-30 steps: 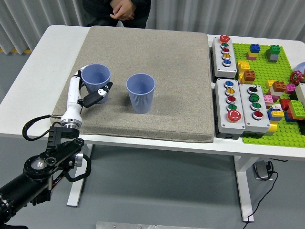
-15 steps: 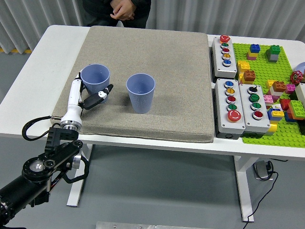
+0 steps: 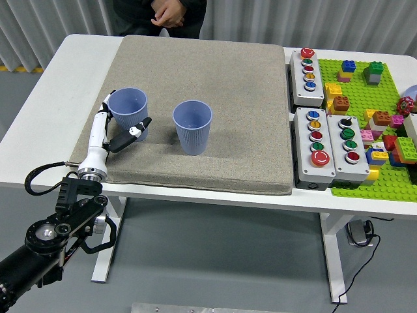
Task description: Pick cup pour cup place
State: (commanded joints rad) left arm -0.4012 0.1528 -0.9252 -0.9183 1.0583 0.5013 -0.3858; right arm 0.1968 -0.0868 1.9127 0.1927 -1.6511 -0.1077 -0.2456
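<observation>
**A:** Layout? Big to small.

**B:** White table [image 3: 39, 98], grey mat [image 3: 215, 98] over most of it. Button boxes [image 3: 322, 140] and a green brick plate [image 3: 371, 124] off to the right, not involved. A person [image 3: 163, 13] stands at the far edge, hands clasped, touching nothing. Two blue cups upright in the mat area: left cup [image 3: 128, 112], centre cup [image 3: 193, 126].

**A:** Key relation?

**B:** Left hand [image 3: 117, 127] is open around the left cup: thumb across the front wall low down, fingers behind on the far-left side. Cup axis vertical, hand coming in from the near-left. Centre cup lies to the right of the left one, slightly nearer, apart from it. So I'd expect the pour to travel rightward. The right arm is out of view, so the left is the only candidate.

**A:** Grip state?

**B:** Closed on the left cup, looks like a side grasp. Can't tell if the base has cleared the mat.

**A:** Change from a second ago?

**B:** Cup and hand have shifted slightly left; the arm has drawn left too. Centre cup hasn't moved. Looks like the hand is opening, not lifting.
</observation>
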